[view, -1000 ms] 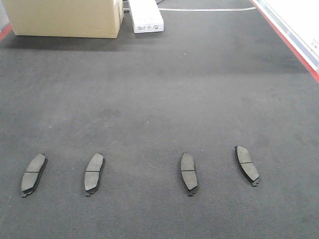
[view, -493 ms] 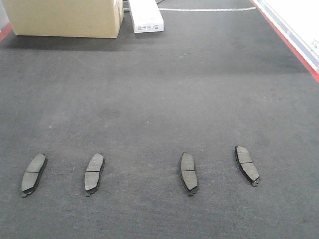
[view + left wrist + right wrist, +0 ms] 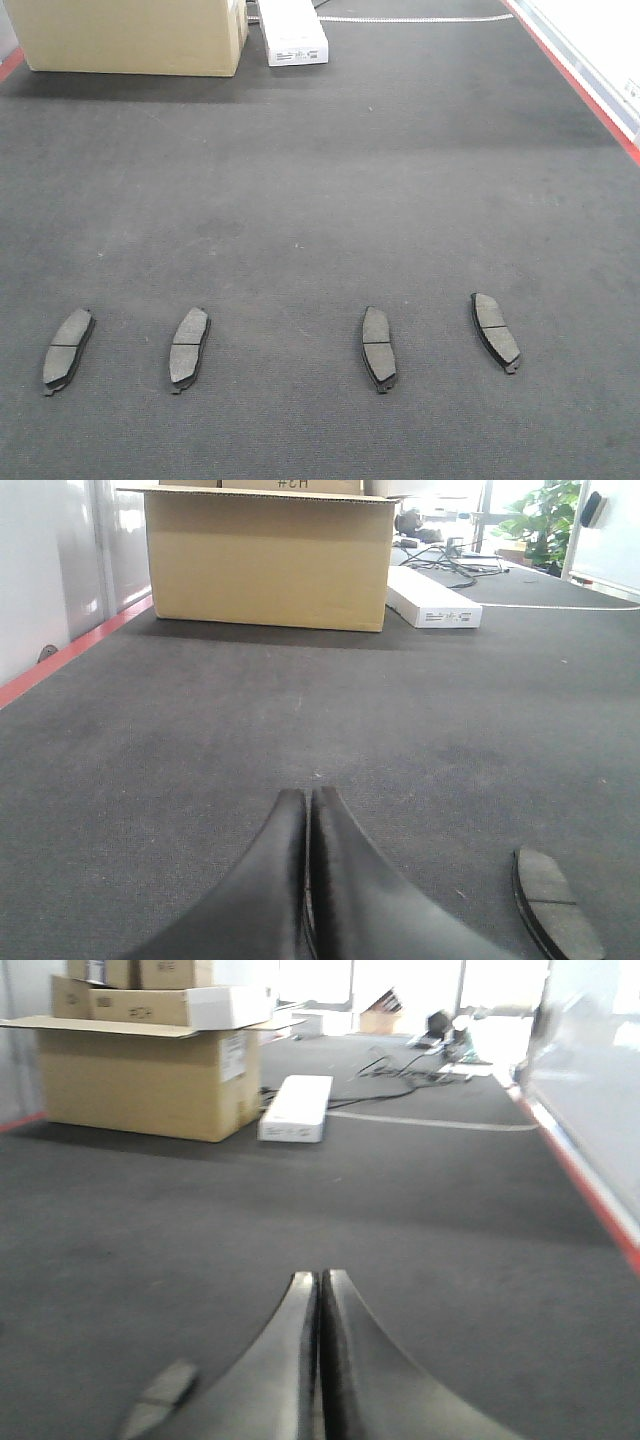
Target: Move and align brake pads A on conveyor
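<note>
Belt: one wide, dark grey, rough-textured conveyor (image 3: 330, 180), with a red edge strip showing along its right side and at the far left corner.
Brake pads, count: four small, flat, curved grey-brown brake pads with dark backing plates, all lying face up on the conveyor in a loose row across the near part of the front view.
Pad 1: far-left pad (image 3: 68, 350), top end leaning right, groove across its middle.
Pad 2: second pad (image 3: 189, 348), near pad 1, leaning the same way.
Pad 3: third pad (image 3: 379, 347), well apart from pad 2, close to upright in the frame.
Pad 4: far-right pad (image 3: 495, 331), top end leaning left, set a little further up the belt than the others.
Spacing: uneven; no pad touches another.
Cartons, count: one large tan cardboard box (image 3: 130, 35) at the far left of the belt; the right wrist view shows smaller boxes stacked on it, number not clear.
Flat box, count: one long white box (image 3: 292, 32) just beside the carton, on its right.
Left gripper (image 3: 307, 810): black fingers pressed together, nothing between them, well above the belt, with a pad partly hidden behind them; another pad (image 3: 555, 905) lies to its right, untouched.
Right gripper (image 3: 319, 1290): fingers likewise closed and empty; a blurred pad (image 3: 160, 1395) lies to its left, apart from it.
</note>
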You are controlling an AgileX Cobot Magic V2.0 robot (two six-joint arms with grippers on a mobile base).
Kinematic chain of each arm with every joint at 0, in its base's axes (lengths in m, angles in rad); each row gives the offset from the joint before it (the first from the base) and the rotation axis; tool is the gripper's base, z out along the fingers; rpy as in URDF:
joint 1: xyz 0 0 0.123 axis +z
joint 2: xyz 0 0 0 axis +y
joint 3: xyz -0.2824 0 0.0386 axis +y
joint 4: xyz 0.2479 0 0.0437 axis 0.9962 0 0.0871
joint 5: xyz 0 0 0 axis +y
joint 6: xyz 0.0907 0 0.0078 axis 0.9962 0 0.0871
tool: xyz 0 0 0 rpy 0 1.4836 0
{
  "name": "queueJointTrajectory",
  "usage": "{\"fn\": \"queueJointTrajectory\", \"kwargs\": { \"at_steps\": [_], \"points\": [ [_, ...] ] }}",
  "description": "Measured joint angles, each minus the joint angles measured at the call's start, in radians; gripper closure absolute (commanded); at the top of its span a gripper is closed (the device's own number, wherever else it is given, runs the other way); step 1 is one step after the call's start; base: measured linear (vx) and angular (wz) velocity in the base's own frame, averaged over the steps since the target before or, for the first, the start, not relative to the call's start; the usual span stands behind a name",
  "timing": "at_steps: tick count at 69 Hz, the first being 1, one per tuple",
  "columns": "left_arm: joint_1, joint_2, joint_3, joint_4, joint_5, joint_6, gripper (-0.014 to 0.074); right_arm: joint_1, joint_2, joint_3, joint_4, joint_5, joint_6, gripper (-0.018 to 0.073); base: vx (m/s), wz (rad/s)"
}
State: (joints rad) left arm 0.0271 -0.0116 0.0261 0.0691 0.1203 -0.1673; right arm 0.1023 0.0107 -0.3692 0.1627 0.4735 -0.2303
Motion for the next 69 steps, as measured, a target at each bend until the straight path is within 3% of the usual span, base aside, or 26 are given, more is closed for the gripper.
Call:
{"fn": "queueJointTrajectory", "kwargs": {
  "at_steps": [25, 69],
  "points": [
    [0.000, 0.000, 0.000, 0.000, 0.000, 0.000, 0.0602, -0.011, -0.014, 0.383, -0.157, -0.399, -0.007, 0.0569, 0.00, 0.00],
    [0.000, 0.000, 0.000, 0.000, -0.001, 0.000, 0.0602, -0.011, -0.022, 0.397, -0.143, -0.401, 0.029, 0.0569, 0.00, 0.00]
  ]
}}
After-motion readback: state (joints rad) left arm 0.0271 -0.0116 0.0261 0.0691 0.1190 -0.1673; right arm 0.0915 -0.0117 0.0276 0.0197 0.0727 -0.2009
